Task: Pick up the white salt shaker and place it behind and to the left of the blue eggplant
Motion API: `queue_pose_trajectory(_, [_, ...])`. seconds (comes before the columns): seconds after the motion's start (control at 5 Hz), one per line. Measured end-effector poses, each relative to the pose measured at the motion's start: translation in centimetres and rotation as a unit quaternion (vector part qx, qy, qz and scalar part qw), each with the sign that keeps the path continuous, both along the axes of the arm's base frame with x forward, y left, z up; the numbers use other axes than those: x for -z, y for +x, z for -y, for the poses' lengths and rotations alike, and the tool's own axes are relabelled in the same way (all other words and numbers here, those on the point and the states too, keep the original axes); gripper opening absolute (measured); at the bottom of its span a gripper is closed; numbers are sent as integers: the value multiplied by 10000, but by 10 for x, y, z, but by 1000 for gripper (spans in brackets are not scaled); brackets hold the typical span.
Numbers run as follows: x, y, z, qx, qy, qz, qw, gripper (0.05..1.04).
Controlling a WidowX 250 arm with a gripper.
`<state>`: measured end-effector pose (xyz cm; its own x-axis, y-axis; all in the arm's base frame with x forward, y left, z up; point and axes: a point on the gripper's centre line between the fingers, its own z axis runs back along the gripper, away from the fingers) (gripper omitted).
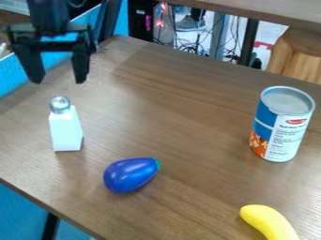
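Observation:
The black gripper [61, 78] hangs at the upper left, its two fingers apart and pointing down with nothing between them. Nearest to it, a white shaker with a round silver top [65, 130] stands upright on the wooden table, a little below the fingertips in the view. A blue toy eggplant with a green end [130, 175] lies to the right of the shaker and closer to the front. On the right stands an upright can [282, 125] with a blue, white and orange label. A yellow banana [270, 222] lies at the bottom right, partly cut off by the view's edge.
The brown table [182, 108] has its left front edge running down from the left side to the bottom. Blue panels lie beyond its left side. Behind it are cables [199, 47], a wooden stool [296, 55] and another tabletop [270, 10].

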<state>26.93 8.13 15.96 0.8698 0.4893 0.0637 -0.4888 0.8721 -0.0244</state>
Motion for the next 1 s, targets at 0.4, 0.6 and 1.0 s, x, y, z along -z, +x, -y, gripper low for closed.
queue_pose_trajectory(0.4, [0, -6, 91, 1417, -35, 18, 9899, 1001])
queue_pose_trajectory(0.6, [17, -7, 143, 2011, 27, -103, 9795, 1001])
queue_pose_trajectory(1.0, [47, -23, 186, 1979, 217, -736, 9772, 1001])
